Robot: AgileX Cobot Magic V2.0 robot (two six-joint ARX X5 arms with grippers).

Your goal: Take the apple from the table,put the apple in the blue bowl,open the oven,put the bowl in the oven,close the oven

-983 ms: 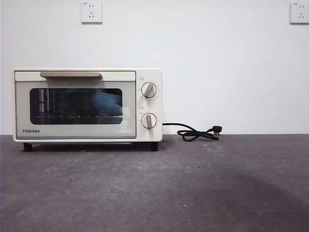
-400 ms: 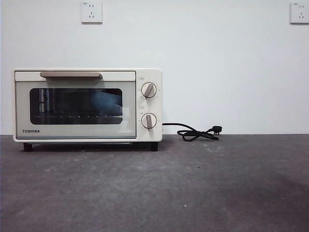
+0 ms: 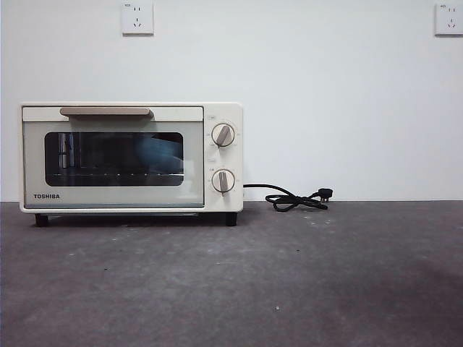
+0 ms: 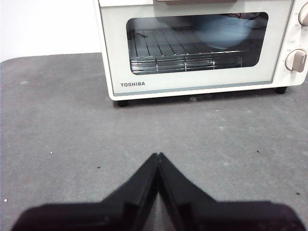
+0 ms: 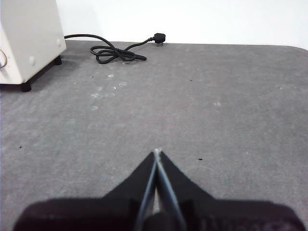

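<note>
The cream-white oven (image 3: pixel 130 157) stands at the back left of the table (image 3: pixel 289 275) with its door closed. Through the dark window the blue bowl (image 3: pixel 158 153) shows dimly on the wire rack, also as a blue blur in the left wrist view (image 4: pixel 222 32). The apple is hidden from view. My left gripper (image 4: pixel 158 155) hovers over bare table in front of the oven (image 4: pixel 192 48), jaws shut and empty. Farther right, the right gripper (image 5: pixel 157 152) is over the table, jaws shut and empty, with the oven's side (image 5: pixel 29 38) off to one edge. Neither arm shows in the front view.
A coiled black cord with its plug (image 3: pixel 296 199) lies on the table right of the oven, also in the right wrist view (image 5: pixel 118 50). Two wall sockets (image 3: pixel 137 18) sit high on the white wall behind.
</note>
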